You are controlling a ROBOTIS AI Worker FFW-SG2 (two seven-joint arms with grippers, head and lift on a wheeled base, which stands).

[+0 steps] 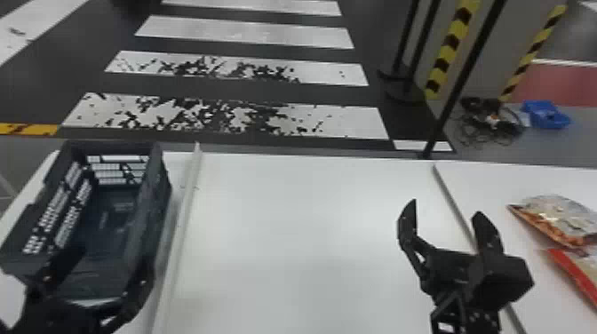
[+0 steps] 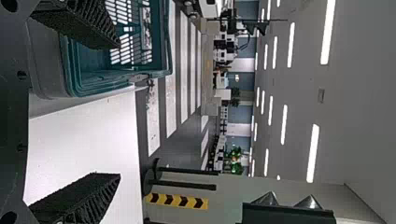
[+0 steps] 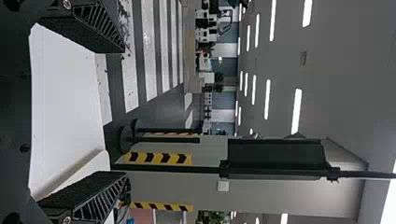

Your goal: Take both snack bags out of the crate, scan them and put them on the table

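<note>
Fingers spread, holding nothing, the right gripper is nearer the snack bags, just beyond it at the frame's right edge; left gripper (empty too, fingers apart) at the crate, lower left.

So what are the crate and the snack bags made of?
The crate looks like hard plastic, dark and fairly smooth, with slots molded through its walls. The snack bags seem to be thin plastic film, perhaps foil-lined: they're shiny, with bright glints and crinkles.
</note>
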